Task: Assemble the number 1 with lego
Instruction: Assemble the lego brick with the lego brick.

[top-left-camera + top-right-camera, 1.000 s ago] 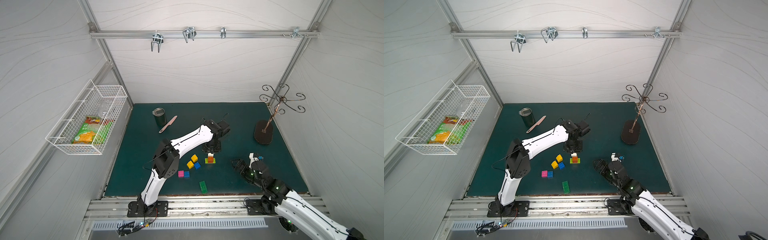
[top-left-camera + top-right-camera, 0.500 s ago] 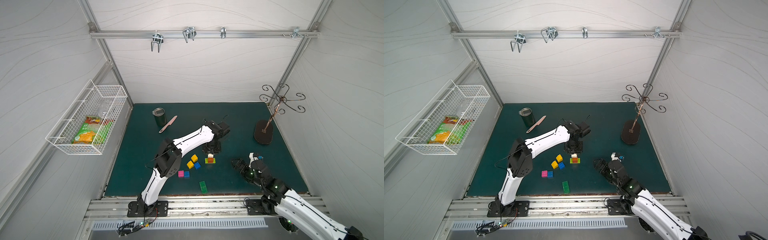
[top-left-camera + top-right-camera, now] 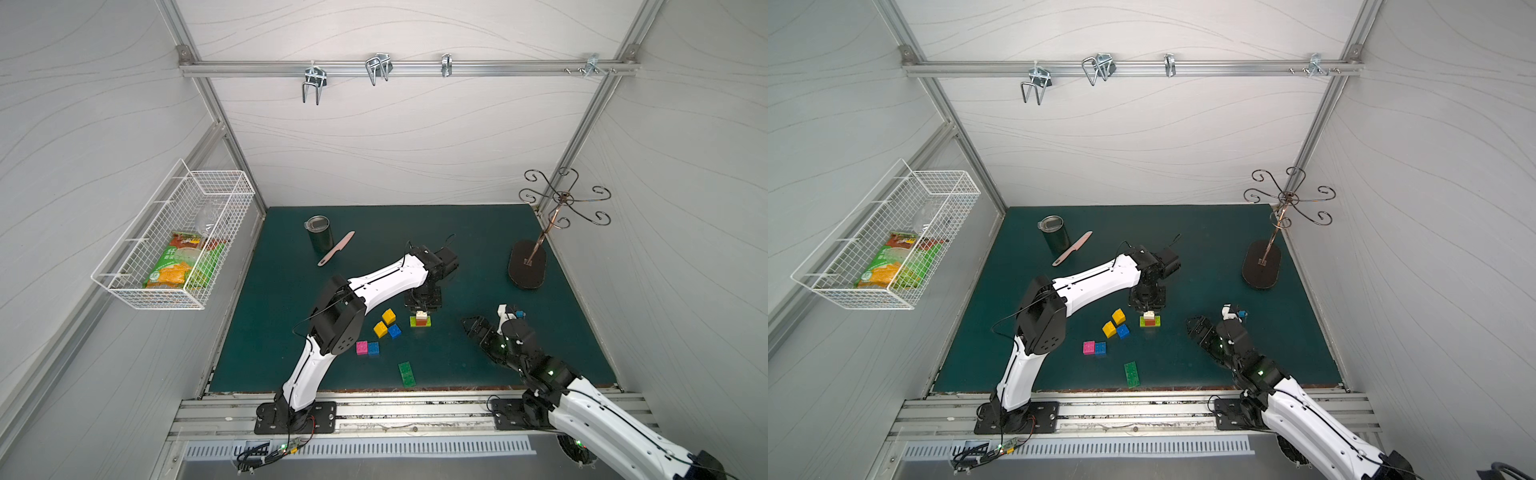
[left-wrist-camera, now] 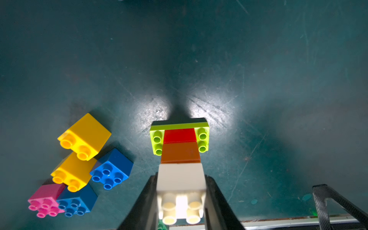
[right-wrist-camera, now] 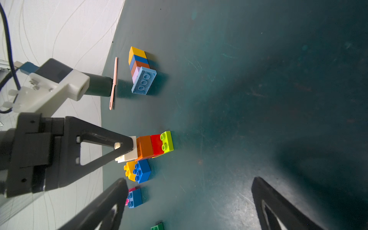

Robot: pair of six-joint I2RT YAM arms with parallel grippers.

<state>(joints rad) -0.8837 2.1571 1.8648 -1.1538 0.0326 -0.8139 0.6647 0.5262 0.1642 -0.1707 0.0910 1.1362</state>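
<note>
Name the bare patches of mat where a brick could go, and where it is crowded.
Bare: the back strip of mat between the tumbler and the stand base; also the front between the green brick and the right gripper. Crowded: around the tower in the left gripper, with loose bricks beside it.

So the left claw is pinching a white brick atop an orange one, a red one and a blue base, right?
Not quite: the base brick is lime, as the left wrist view shows. The left gripper does pinch the white brick.
</note>
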